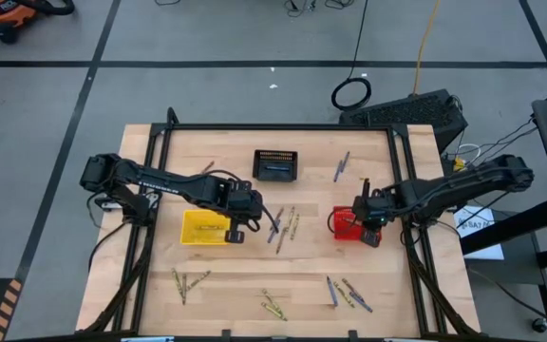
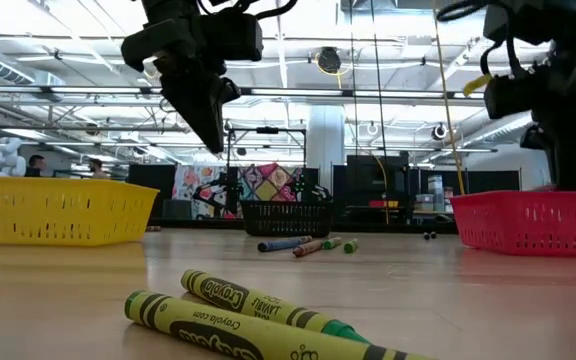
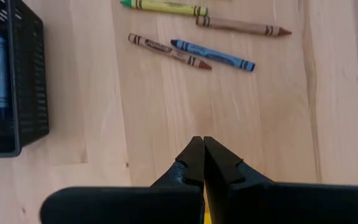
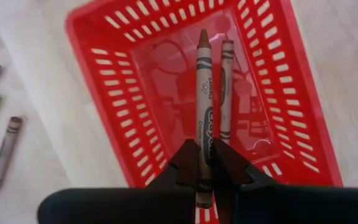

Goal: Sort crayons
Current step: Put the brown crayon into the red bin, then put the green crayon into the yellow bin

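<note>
My right gripper [image 4: 204, 149] hangs over the red basket [image 4: 114, 81], shut on a brown crayon [image 4: 204, 81]. Another brown crayon [image 4: 227, 81] lies on the basket's floor. My left gripper [image 3: 202, 144] is shut and holds nothing; it hovers by the right edge of the yellow basket [image 1: 196, 226], above bare wood. Beyond it, several crayons [image 3: 213, 55], brown, blue and yellow-green, lie flat on the table. The black basket [image 1: 277, 166] at the far middle holds a blue crayon [image 3: 2, 68]. My right gripper pinches the brown crayon near its blunt end [image 4: 202, 163] between its two fingers. The fingers come steeply from above and lie across the crayon, which sticks out past them with its tip [image 4: 204, 36] pointing sideways over the red basket. The tip does not touch the floor.
More crayons lie in loose groups: at the table's middle [image 1: 283, 228], far right [image 1: 340, 166], and along the near edge [image 1: 183, 280], [image 1: 273, 304], [image 1: 348, 293]. A black frame [image 1: 402, 190] runs along the table's sides. Two yellow-green crayons [image 2: 258, 315] lie close to the low camera.
</note>
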Controlling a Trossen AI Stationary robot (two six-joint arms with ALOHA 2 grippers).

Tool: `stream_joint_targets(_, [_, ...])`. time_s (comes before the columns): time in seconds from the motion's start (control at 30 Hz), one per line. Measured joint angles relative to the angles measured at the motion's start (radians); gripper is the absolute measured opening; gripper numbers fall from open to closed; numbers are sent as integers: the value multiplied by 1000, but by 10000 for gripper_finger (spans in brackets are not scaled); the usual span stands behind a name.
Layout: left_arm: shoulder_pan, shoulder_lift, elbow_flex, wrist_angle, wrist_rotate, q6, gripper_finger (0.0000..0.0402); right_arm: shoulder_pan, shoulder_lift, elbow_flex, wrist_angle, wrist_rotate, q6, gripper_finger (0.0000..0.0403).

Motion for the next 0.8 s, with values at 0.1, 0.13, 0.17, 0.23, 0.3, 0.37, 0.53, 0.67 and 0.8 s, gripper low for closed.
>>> stream_joint_targets(0.1, [0,0,0,8,1,0,2,0,0,-16,8,3,5,5])
stream_joint_targets(0.13, [0,0,0,16,1,0,2,0,0,-19,8,3,5,7])
stream_joint_targets(0.17, [0,0,0,26,1,0,2,0,0,-21,7,5,5,11])
stream_joint_targets(0.23, [0,0,0,45,1,0,2,0,0,-21,9,28,12,23])
stream_joint_targets(0.3, [0,0,0,60,2,0,2,0,0,-21,9,62,24,38])
stream_joint_targets(0.37, [0,0,0,70,5,0,2,0,0,-21,10,87,29,56])
stream_joint_targets(0.53, [-1,0,0,74,5,1,2,-1,0,-21,16,87,30,95])
stream_joint_targets(0.67, [-1,0,0,74,5,1,2,-1,0,-21,16,87,31,114])
stream_joint_targets(0.8, [-1,0,0,74,9,8,2,-1,0,-21,17,87,32,120])
